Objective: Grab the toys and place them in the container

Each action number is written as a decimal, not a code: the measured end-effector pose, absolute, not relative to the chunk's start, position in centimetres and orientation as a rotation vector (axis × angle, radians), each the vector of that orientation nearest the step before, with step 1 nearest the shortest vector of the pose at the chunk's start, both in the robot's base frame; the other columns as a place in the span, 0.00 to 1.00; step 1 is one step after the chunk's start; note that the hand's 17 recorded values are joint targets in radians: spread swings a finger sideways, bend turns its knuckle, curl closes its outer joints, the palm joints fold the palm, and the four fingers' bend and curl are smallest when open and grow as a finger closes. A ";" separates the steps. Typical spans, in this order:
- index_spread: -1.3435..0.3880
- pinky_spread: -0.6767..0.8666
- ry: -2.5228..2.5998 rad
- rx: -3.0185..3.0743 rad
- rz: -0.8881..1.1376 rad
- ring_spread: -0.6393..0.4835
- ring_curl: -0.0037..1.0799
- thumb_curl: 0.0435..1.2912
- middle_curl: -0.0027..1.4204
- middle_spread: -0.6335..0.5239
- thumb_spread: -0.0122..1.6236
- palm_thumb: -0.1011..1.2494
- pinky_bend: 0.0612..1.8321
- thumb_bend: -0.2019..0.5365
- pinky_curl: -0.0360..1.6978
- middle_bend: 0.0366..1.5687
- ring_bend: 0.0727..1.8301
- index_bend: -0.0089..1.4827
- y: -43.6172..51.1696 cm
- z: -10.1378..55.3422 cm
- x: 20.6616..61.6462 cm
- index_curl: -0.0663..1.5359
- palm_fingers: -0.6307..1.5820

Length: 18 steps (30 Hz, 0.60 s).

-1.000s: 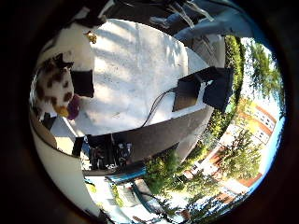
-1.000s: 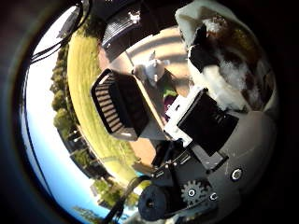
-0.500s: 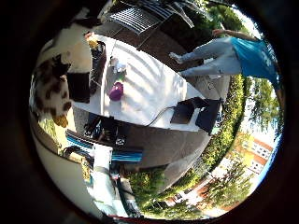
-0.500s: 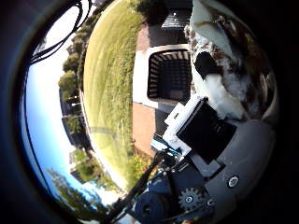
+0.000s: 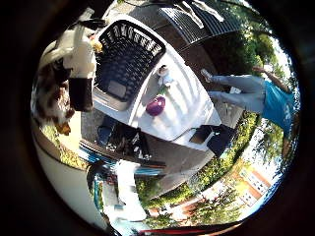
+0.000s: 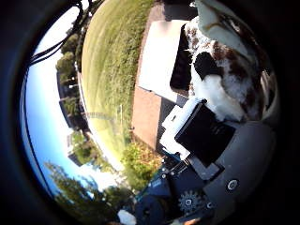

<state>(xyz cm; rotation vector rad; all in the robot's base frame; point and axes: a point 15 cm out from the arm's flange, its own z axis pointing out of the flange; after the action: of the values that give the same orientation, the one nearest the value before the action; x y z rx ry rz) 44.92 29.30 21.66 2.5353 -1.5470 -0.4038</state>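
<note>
My hand is shut on a white plush toy with brown spots, which fills one side of both palm views. One black and white finger lies across the toy. Far below, a black slatted basket stands at one end of a white table. On the table beside the basket lie a purple toy and a small white and grey toy. The hand and its toy hang high above the basket's end of the table.
A black box-like object sits at the table's far end. Dark gear lies on the paving beside the table. A brick patio and a lawn surround it.
The palm views have swung round. The basket, out of the little finger side view a second ago, now shows large below. The spotted toy stays in the hand.
</note>
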 end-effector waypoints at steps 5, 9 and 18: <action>0.29 0.54 -1.576 2.498 -0.402 0.53 0.67 0.60 0.63 0.44 0.72 0.68 0.83 0.24 0.50 0.85 0.83 0.37 30.7 15.1 46.2 0.97 0.61; 0.32 0.59 -1.578 2.477 -0.408 0.63 0.62 0.55 0.54 0.47 0.72 0.66 0.78 0.23 0.49 0.61 0.73 0.26 30.8 11.9 46.5 0.89 0.40; 0.41 0.71 -1.476 2.535 -0.442 0.80 0.33 0.47 0.31 0.58 0.70 0.64 0.56 0.24 0.34 0.19 0.36 0.07 29.4 10.9 47.0 0.59 0.20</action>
<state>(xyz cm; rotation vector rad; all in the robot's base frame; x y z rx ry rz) 46.97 29.41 10.90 2.5349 -1.4761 -0.4424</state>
